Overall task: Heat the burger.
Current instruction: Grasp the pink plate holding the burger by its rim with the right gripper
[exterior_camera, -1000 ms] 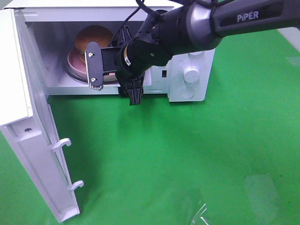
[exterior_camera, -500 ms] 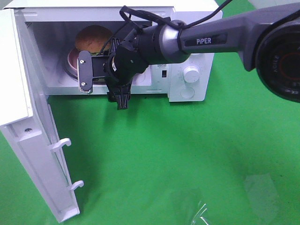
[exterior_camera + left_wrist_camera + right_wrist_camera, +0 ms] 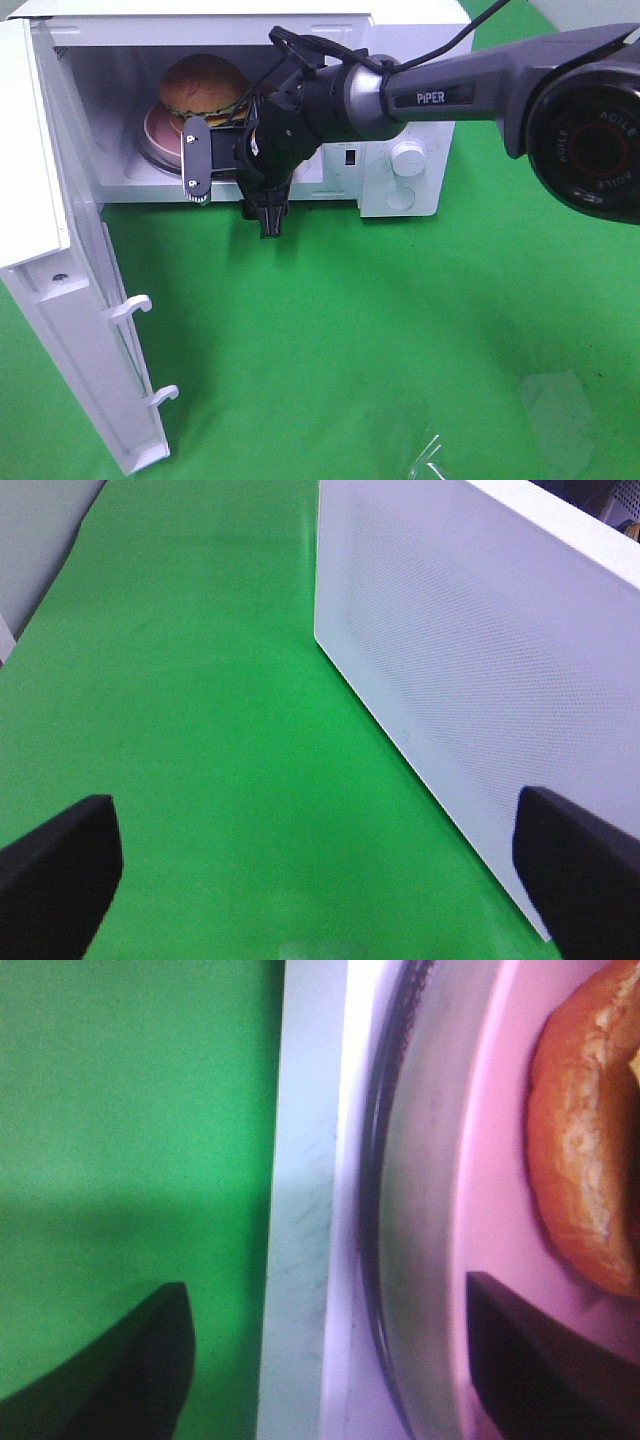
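Note:
The burger (image 3: 203,86), with a golden-brown bun, sits on a round pink plate (image 3: 160,134) inside the open microwave (image 3: 410,60). My right gripper (image 3: 232,188) is open and empty at the front edge of the microwave cavity, just in front of the plate. In the right wrist view the gripper (image 3: 330,1380) straddles the cavity's front edge, with the pink plate (image 3: 490,1210) and burger (image 3: 585,1160) beyond it. My left gripper (image 3: 320,880) is open and empty over the green cloth, beside the microwave door (image 3: 480,680). It is out of the exterior view.
The white microwave door (image 3: 60,250) stands swung open at the left, with two hooks on its edge. The control knobs (image 3: 407,155) are on the microwave's right. A piece of clear plastic film (image 3: 440,455) lies on the green cloth (image 3: 400,330) at the front right.
My right gripper moved left along the microwave opening, then came a little back right and away from the plate. The burger has shifted slightly on the plate; the plate has not moved.

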Controlling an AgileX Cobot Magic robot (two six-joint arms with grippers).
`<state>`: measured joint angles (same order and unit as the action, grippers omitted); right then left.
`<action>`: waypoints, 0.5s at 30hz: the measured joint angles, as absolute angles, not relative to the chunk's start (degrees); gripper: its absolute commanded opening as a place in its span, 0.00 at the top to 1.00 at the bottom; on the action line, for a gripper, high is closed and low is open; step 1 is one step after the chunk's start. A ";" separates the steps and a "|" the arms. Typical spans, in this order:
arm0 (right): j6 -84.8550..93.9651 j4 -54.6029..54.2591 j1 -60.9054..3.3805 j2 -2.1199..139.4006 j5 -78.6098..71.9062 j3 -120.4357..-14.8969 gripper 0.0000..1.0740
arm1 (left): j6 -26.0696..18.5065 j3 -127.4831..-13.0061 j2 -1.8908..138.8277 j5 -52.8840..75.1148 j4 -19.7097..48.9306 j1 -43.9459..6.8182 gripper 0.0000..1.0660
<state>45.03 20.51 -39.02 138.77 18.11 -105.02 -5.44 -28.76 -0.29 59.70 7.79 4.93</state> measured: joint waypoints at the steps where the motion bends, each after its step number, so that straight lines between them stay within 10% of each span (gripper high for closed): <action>1: 45.03 20.51 -39.02 138.77 17.99 -105.02 0.53 | -5.44 -28.76 -0.29 59.70 7.79 4.93 0.07; 8: 45.21 20.34 -39.02 138.66 17.93 -105.42 1.00 | -5.44 -28.76 -0.29 59.70 7.79 4.93 0.07; 15: 45.84 20.68 -39.25 137.74 19.71 -105.42 1.00 | -5.44 -28.76 -0.29 59.70 7.79 4.93 0.07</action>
